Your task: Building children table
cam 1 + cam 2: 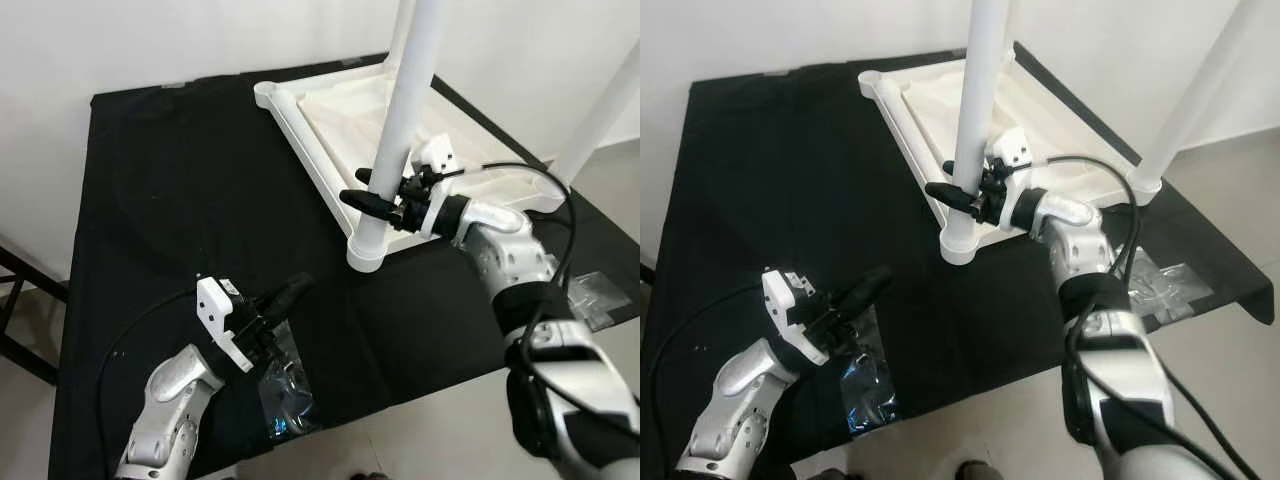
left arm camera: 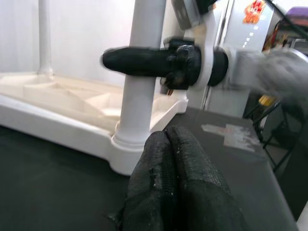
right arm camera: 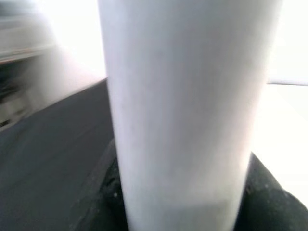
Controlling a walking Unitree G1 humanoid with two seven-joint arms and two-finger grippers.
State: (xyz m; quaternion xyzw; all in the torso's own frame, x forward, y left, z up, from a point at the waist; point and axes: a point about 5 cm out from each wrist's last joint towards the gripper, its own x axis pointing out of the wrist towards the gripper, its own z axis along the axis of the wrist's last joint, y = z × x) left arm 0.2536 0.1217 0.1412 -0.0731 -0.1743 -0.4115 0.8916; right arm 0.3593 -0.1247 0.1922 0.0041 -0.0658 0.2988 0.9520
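Right gripper [image 1: 372, 200] fingers clasp the upright white leg [image 1: 400, 130], seating it in the upturned children's table [image 1: 300, 115]; left gripper [image 1: 285, 295] fingers clenched empty near the tabletop's front edge; next, likely twist it tight.

Two silver-grey metal arms with rounded, glossy shells and black bands at the joints. The left gripper [image 1: 288, 292] has two long black fingers [image 2: 178, 178] with a rough, grainy, rubber-like surface, tapering to blunt tips. Just behind them sits a white, angular plastic camera bracket with small dark screws, mounted on a black wrist block. A thin black cable loops from that bracket back along the forearm. The right gripper [image 1: 372, 200] has the same long black fingers, a black cylindrical wrist collar, and a white bracket above it. A thicker black cable arcs from its wrist back to a black elbow section.
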